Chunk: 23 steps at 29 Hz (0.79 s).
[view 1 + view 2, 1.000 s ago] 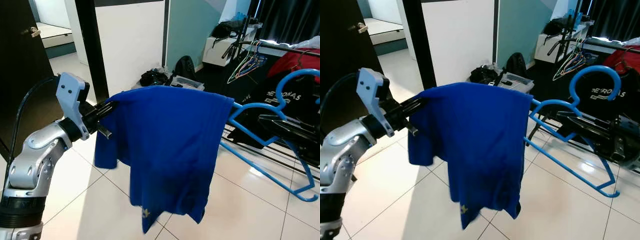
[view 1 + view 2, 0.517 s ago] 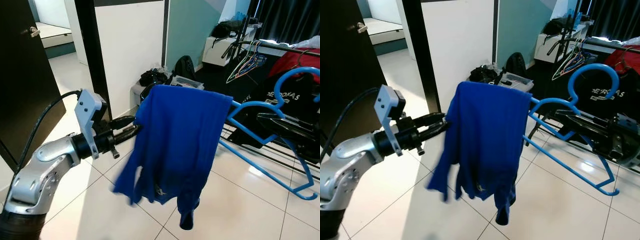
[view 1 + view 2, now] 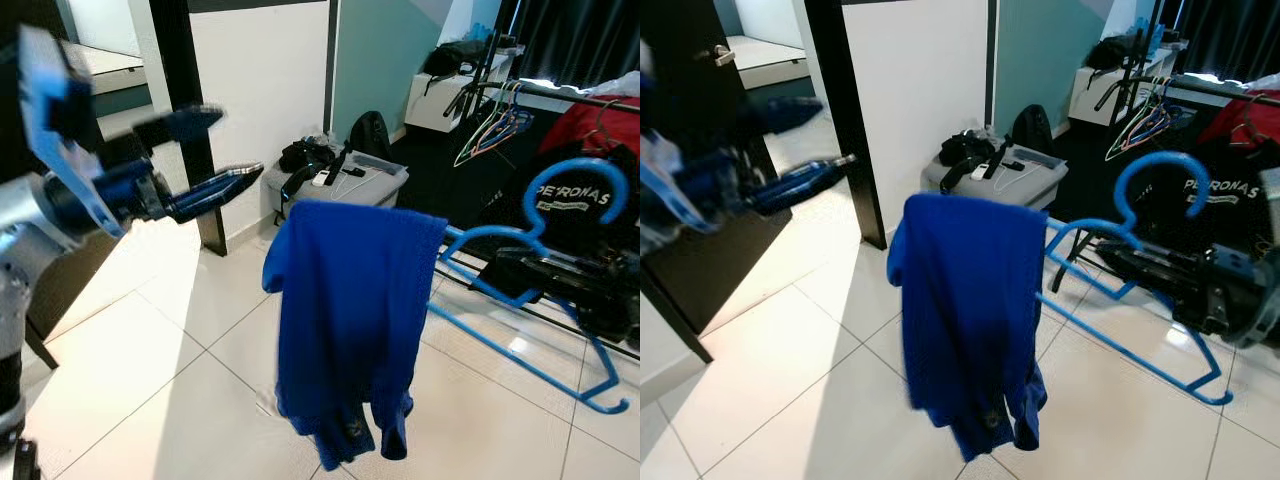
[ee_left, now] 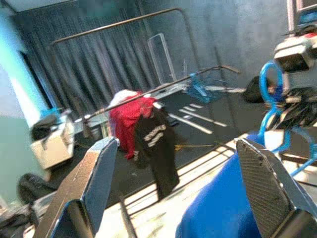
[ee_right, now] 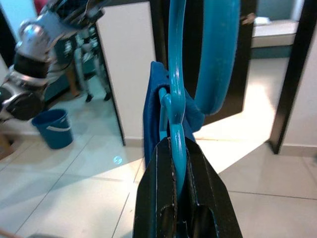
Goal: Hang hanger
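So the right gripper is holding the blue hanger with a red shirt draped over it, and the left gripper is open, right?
Not quite: the shirt draped over the blue hanger is blue, not red, as both eye views show. The rest stands: the right gripper is shut on the hanger, and the left gripper is open.

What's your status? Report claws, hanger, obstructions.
Right claw shut on blue hanger, blue shirt draped over it. Left claw open, apart from shirt. Clothes rack ahead, not reached.
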{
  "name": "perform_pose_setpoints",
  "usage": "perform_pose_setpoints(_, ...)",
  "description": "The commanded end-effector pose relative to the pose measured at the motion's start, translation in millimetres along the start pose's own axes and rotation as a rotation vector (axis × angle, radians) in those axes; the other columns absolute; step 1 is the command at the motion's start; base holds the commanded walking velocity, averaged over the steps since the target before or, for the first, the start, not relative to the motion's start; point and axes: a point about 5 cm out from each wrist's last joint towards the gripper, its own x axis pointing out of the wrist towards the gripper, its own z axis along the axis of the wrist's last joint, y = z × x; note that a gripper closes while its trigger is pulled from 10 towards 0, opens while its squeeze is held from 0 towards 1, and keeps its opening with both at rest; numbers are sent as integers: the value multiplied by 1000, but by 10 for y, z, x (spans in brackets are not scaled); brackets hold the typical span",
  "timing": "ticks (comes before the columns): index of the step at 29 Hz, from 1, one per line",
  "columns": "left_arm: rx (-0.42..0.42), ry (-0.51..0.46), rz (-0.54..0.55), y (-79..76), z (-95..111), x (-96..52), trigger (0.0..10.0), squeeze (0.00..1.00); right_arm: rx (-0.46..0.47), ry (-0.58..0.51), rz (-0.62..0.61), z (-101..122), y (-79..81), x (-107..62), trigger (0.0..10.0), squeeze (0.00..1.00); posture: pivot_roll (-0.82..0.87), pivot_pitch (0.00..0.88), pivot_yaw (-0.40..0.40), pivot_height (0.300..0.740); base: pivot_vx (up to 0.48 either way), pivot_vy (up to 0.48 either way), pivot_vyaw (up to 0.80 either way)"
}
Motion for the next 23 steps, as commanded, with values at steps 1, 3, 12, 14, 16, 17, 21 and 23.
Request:
perform_pose_setpoints(1, -32, 14, -64, -16, -18, 66, 10000, 1000, -15, 15, 35, -48, 36, 66, 10000, 0, -53, 0, -7, 740, 0, 0, 0)
perform_pose_setpoints(3, -44, 35, -141, -75, -55, 153, 10000, 1000, -9, 23, 55, -95, 43, 127, 10000, 0, -50, 0, -3, 740, 0, 0, 0)
perform_pose_setpoints(12, -139, 279, -464, -354, -393, 286, 10000, 0, -25, 21, 120, -130, 41, 320, 10000, 0, -41, 0, 19, 740, 0, 0, 0)
perform_pose_setpoints(14, -152, 362, -530, -413, -509, 277, 10000, 0, -30, 23, 141, -138, 49, 369, 10000, 0, -43, 0, 21, 740, 0, 0, 0)
perform_pose_setpoints(16, -152, 362, -530, -413, -509, 277, 10000, 0, -30, 23, 141, -138, 49, 369, 10000, 0, -43, 0, 21, 740, 0, 0, 0)
perform_pose_setpoints(17, -152, 442, -554, -431, -621, 261, 10000, 0, -36, 25, 160, -147, 66, 411, 10000, 0, -43, 0, 27, 740, 0, 0, 0)
perform_pose_setpoints(21, -148, 525, -532, -404, -741, 247, 10000, 0, -44, 26, 187, -151, 100, 454, 10000, 0, -45, 0, 29, 740, 0, 0, 0)
perform_pose_setpoints(23, -148, 525, -532, -404, -741, 247, 10000, 0, -44, 26, 187, -151, 100, 454, 10000, 0, -45, 0, 29, 740, 0, 0, 0)
